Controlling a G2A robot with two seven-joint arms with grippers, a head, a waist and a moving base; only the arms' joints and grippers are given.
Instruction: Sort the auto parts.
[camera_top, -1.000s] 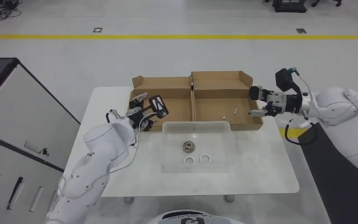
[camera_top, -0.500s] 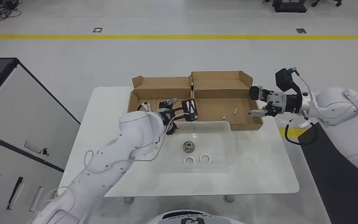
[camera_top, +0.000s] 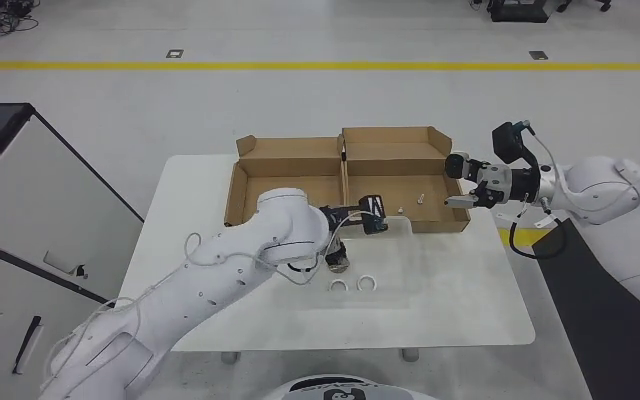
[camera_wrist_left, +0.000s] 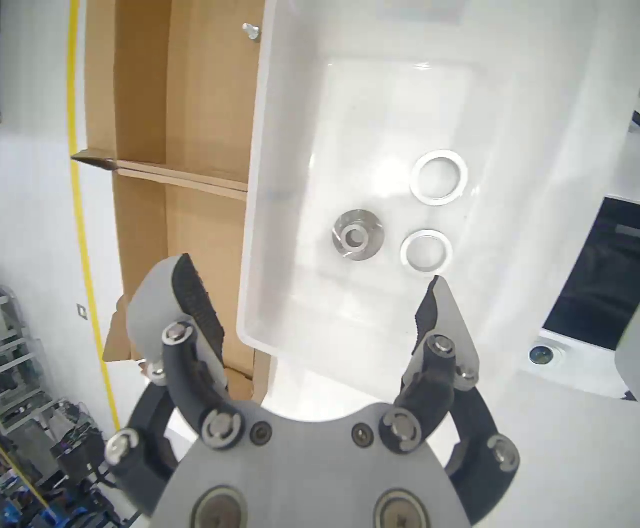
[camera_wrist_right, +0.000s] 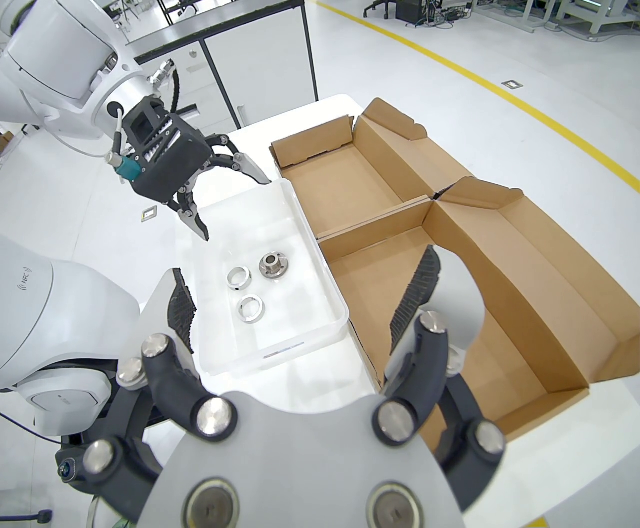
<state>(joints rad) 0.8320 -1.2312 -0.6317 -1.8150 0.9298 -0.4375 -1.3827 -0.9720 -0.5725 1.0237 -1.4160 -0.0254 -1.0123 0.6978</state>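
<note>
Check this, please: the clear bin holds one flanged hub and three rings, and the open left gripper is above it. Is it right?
Only the count is wrong. The left wrist view shows the clear bin holding one flanged hub and two rings, with the open left gripper above it.

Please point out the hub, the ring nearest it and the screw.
hub (camera_wrist_left: 374, 240): left wrist view, on its flange.
nearest ring (camera_wrist_left: 404, 251): left wrist view, on its band.
screw (camera_wrist_left: 251, 32): left wrist view, on its head.

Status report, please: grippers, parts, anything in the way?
Left gripper open, above clear tray. Right gripper open, at cardboard box. Hub and rings in tray. Nothing blocking them.
</note>
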